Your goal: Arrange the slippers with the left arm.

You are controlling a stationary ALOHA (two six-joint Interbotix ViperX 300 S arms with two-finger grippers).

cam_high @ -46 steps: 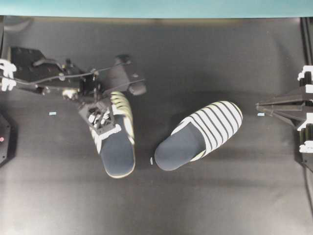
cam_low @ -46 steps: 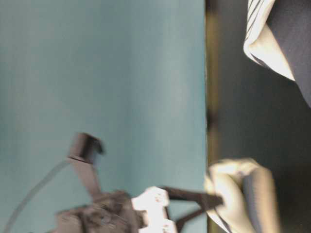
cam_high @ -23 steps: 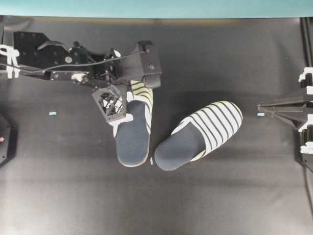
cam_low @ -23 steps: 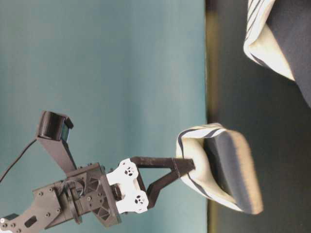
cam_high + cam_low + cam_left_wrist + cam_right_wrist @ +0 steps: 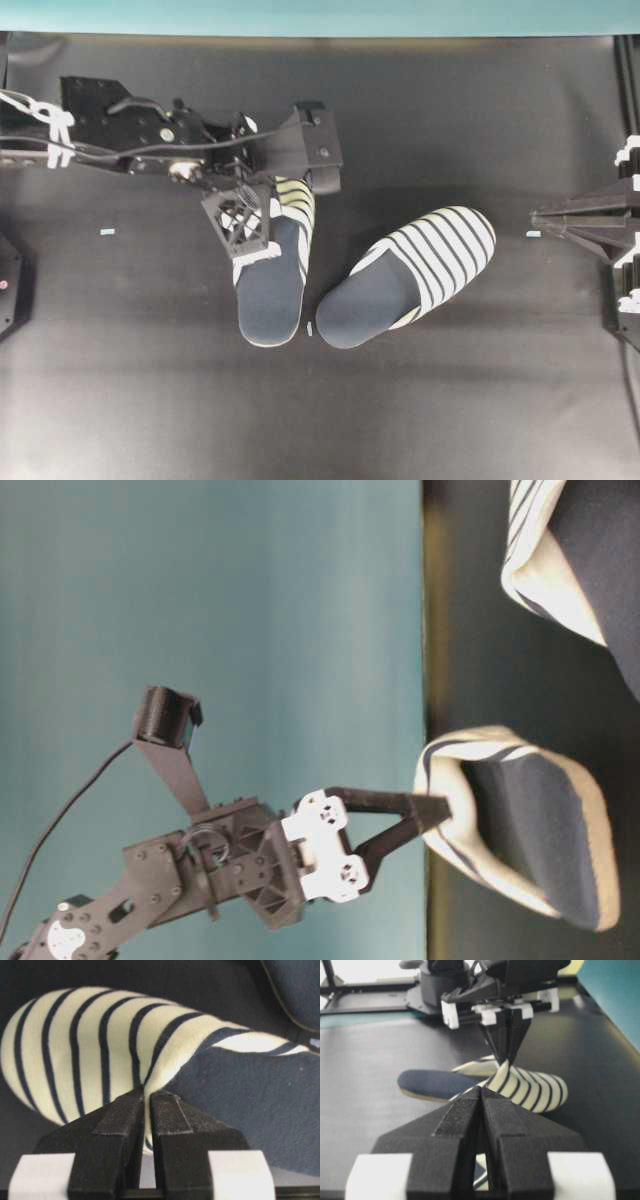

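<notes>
Pinching the striped edge of one slipper (image 5: pixel 272 270), the left gripper (image 5: pixel 147 1097) has its jaws nearly together, with only the fold of cream and navy fabric between them. That slipper lies left of centre on the black table (image 5: pixel 450 400), heel toward the near edge. Its mate (image 5: pixel 405 278) lies just to the right, angled, the two heels close. Pulled back at the right edge, the right gripper (image 5: pixel 481 1091) has its jaws pressed together and holds nothing.

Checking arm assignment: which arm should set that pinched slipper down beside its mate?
Left. Its claw is shut on the slipper's striped edge; the right claw sits shut, far from both.
</notes>
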